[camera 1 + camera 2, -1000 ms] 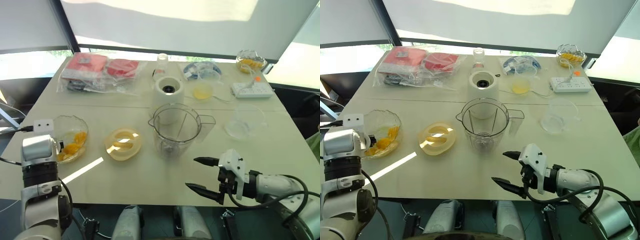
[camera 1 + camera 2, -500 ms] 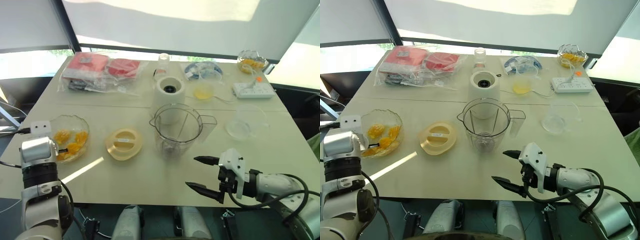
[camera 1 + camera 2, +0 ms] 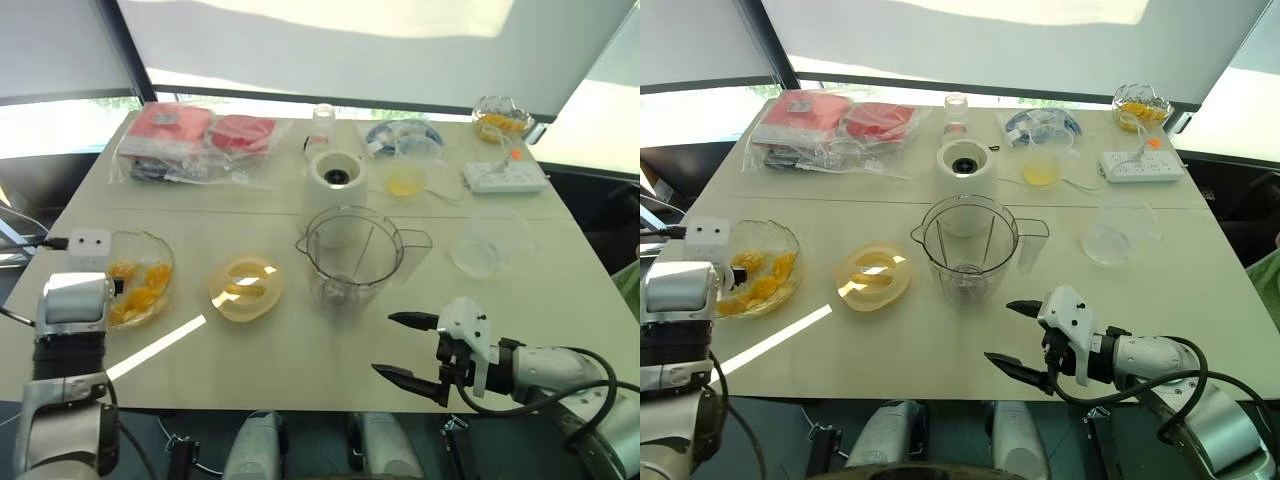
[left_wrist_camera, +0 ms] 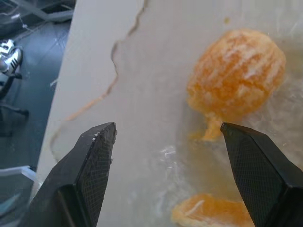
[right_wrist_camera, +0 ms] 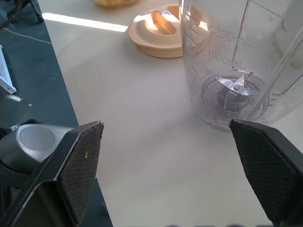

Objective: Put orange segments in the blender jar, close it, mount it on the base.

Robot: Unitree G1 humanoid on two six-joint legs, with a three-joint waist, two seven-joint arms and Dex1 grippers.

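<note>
We see a wide pale bench (image 3: 300,350), smooth and flat, with open space along its near edge and clutter across its middle and along its far side. At its middle stands the clear blender jar (image 3: 350,262), upright and open-topped. Its blade is bare at the bottom, so we judge nothing has been loaded yet. Just behind the jar sits the white base (image 3: 337,180). The cream lid (image 3: 246,288) lies flat on the bench, just to the left of the jar.

Further left, near the bench edge, is a glass bowl (image 3: 170,270) holding the orange segments (image 4: 236,78). The right pincer (image 3: 383,344) hovers low over the near edge, in front of the jar and to its right, spread wide and empty. The left pincer (image 4: 166,130) is also spread wide and empty, and points down into the bowl.

The left arm is much the nearer to the fruit. A rounded clump of segments lies just ahead of the left pincer, closer to one finger than the other. A single segment lies crosswise between the fingers. We judge the bowl's curved wall leaves little room to close.
</note>
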